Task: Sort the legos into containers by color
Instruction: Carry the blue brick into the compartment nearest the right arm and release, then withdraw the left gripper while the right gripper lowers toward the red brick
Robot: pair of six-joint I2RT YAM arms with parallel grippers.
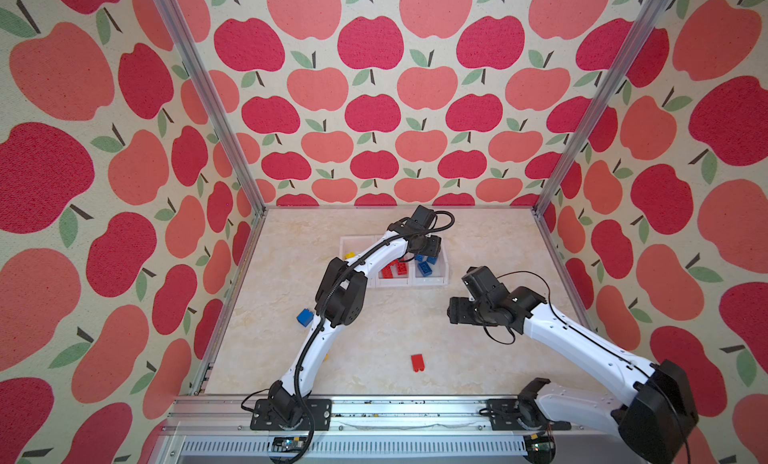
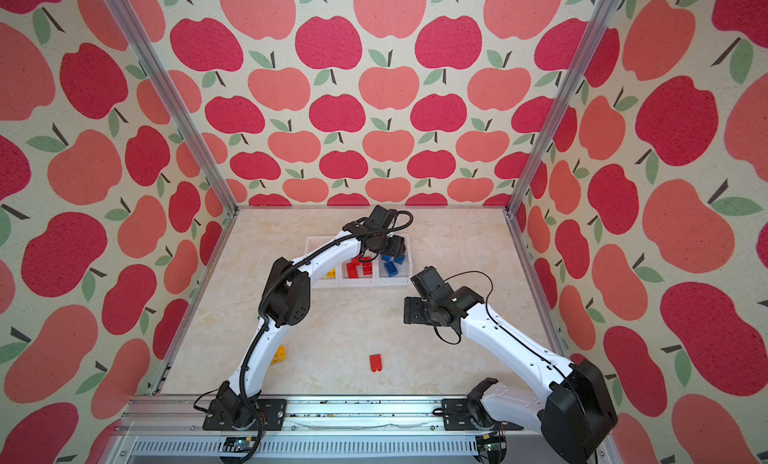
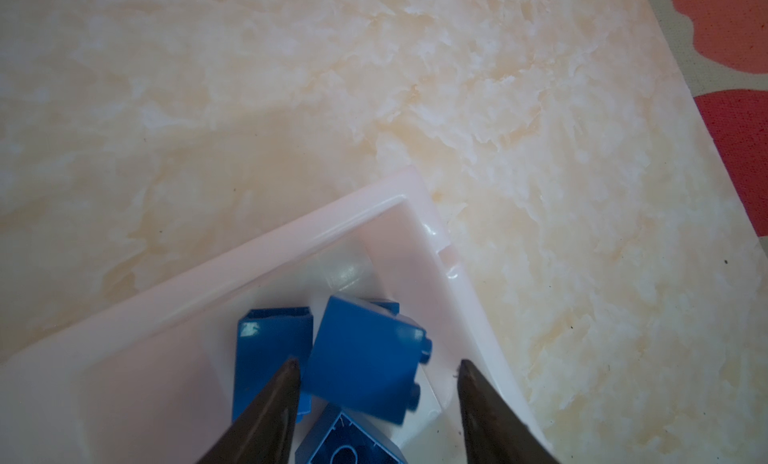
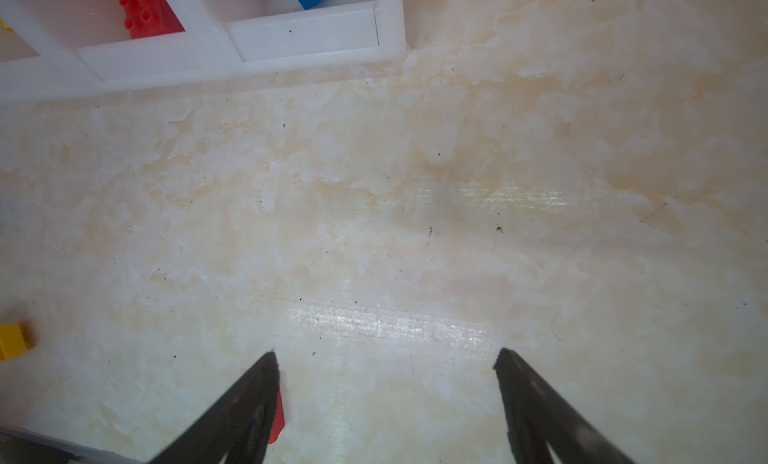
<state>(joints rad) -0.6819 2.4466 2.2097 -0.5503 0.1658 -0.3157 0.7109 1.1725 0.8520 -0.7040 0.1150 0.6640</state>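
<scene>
Between the tips of the released left hand [image 3: 378,363], a tilted blue lego [image 3: 357,354].

Tabletop [image 1: 374,325]: glossy marble-look surface in cream and beige; the right wrist view shows streaks of glare and small dark specks on it
Back wall [image 1: 374,109]: off-white, cloth-like, printed with deep red and salmon-pink apples with green leaves and dark stems; it rises from the tabletop's far edge
Left side wall [image 1: 83,192]: same apple print, along the tabletop's left edge
Right side wall [image 1: 685,192]: same print, along the right edge
Left post [image 1: 211,100]: silver aluminium profile rising from the far left corner
Right post [image 1: 597,100]: its twin at the far right corner
Rail [image 1: 415,408]: silver aluminium, running along the tabletop's near edge
Slotted strip [image 1: 353,445]: grey, just outside the rail
</scene>
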